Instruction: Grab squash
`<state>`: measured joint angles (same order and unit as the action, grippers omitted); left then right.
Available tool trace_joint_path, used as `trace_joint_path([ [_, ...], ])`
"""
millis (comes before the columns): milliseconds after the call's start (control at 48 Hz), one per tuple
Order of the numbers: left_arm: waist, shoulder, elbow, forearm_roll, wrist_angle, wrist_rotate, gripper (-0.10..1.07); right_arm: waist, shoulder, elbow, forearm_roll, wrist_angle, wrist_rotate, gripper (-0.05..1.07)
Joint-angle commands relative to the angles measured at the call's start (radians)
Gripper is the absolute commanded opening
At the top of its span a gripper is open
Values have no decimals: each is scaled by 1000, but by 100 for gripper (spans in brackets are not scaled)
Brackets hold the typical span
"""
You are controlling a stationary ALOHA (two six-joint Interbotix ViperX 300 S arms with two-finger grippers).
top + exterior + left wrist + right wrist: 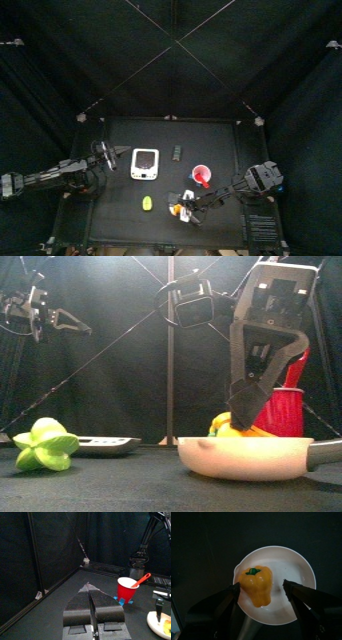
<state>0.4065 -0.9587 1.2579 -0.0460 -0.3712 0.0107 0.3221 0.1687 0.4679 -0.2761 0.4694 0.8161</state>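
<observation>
The squash (258,586), a lumpy yellow-orange toy with a green stem, lies in a white pan (290,563). My right gripper (261,589) hangs open just above it, one jaw on each side of the squash, not touching it. In the front view the right gripper (246,414) comes down into the pan (254,459), and the squash (225,426) shows behind a jaw. My left gripper (89,588) is shut on nothing and rests raised at the table's left side (83,172).
A red cup (283,408) with a red spoon stands right behind the pan. A yellow-green piece (44,444) lies at the front left, with a white and grey device (144,162) behind it. Black curtains ring the table.
</observation>
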Motion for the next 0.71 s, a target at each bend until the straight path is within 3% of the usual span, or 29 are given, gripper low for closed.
trace_joint_path([
  [0,2,6,-20,-2,-9,2,1,-2,-17,-20,2,-6,-2,98],
  [688,2,6,-20,-2,-9,2,1,-6,21,-17,3,-5,-6,98],
])
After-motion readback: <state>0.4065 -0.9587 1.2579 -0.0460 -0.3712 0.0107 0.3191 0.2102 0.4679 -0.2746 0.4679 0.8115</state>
